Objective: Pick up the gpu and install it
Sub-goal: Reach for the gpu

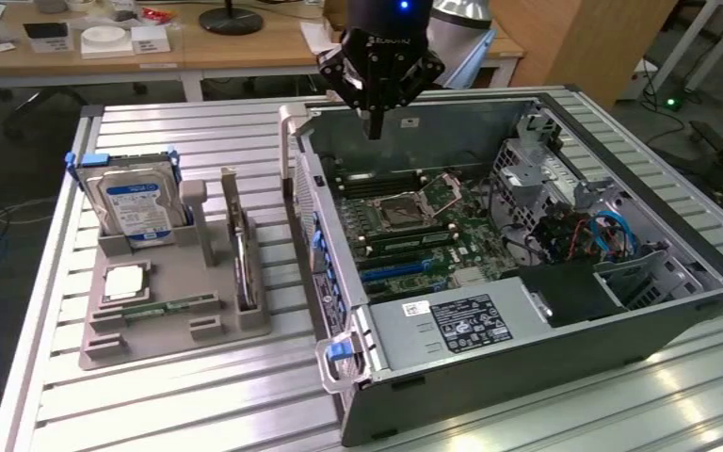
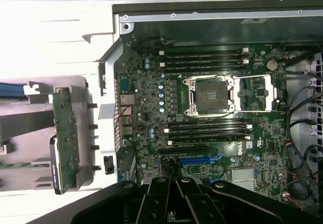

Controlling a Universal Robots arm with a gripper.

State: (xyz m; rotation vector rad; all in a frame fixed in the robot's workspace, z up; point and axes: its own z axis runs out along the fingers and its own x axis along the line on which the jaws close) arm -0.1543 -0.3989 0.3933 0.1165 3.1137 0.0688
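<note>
The gpu [image 1: 244, 262] is a thin green card standing on edge in a slot of the grey holder [image 1: 173, 325], to the exterior view's left of the open computer case [image 1: 550, 330]. The wrist view looks at the gpu [image 2: 64, 143] edge-on, beside the case wall. My gripper [image 1: 373, 127] hangs above the far end of the case, well away from the gpu. Its fingers are shut together with nothing between them. In the wrist view the gripper [image 2: 174, 200] hovers over the motherboard [image 2: 146, 98] near a blue card slot [image 2: 199, 159].
The holder also carries a silver hard drive [image 1: 136, 202], a square processor [image 1: 127, 281] and a memory stick [image 1: 167, 306]. Inside the case are an open processor socket [image 1: 402, 212], a power supply [image 1: 462, 325] and a cable bundle [image 1: 587, 231]. A desk [image 1: 185, 42] stands behind.
</note>
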